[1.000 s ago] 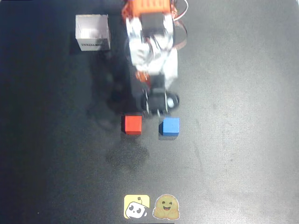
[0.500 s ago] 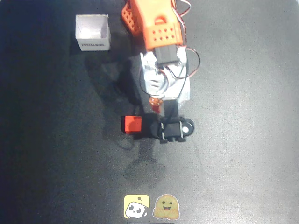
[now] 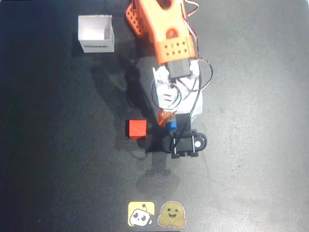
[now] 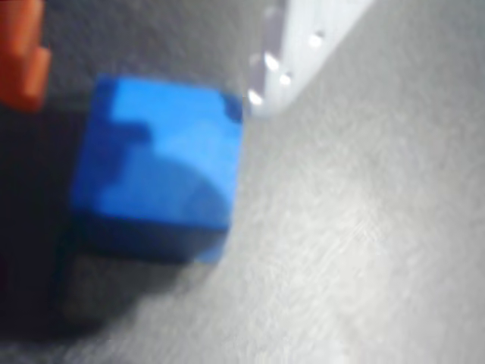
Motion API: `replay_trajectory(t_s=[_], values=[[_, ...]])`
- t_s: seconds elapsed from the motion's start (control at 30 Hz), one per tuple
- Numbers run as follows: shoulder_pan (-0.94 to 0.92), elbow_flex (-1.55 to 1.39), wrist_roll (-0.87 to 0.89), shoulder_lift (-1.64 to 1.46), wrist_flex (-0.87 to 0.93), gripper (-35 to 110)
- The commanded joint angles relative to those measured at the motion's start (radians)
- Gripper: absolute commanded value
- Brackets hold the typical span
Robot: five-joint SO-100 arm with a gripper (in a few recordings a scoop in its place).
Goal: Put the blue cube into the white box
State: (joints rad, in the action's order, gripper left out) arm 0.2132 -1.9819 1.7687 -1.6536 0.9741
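- Sitting at about ten o'clock in the overhead view, the small square white cardboard box (image 3: 96,33) holds nothing.
- Left of centre lies a small red cube (image 3: 136,128), not wanted.
- At centre, the small matte blue cube (image 3: 171,126) rests on the dark table (image 3: 251,145), between the orange and white fingers of the gripper (image 3: 170,121); whether they grip it, I cannot tell.
- Grasping, lifting, carrying and dropping seem left.

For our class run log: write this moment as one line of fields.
arm: over blue cube | gripper: around cube, closure unclear | white box: empty, top-left overhead | red cube: untouched
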Motion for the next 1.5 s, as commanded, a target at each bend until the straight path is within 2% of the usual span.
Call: replay_trajectory(t_s=[0.0,0.33,0.53,0.7,1.13,1.47], values=[[0.009,0.041,0.011,0.012,-0.034,21],[0.011,0.031,0.017,0.091,-0.11,19],[0.006,0.023,0.032,0.127,-0.137,0],[-0.003,0.015,0.038,0.083,-0.107,0],[-0.095,0.044,0.187,-0.319,0.316,0],[-0.451,0.04,0.178,-0.591,0.618,0]])
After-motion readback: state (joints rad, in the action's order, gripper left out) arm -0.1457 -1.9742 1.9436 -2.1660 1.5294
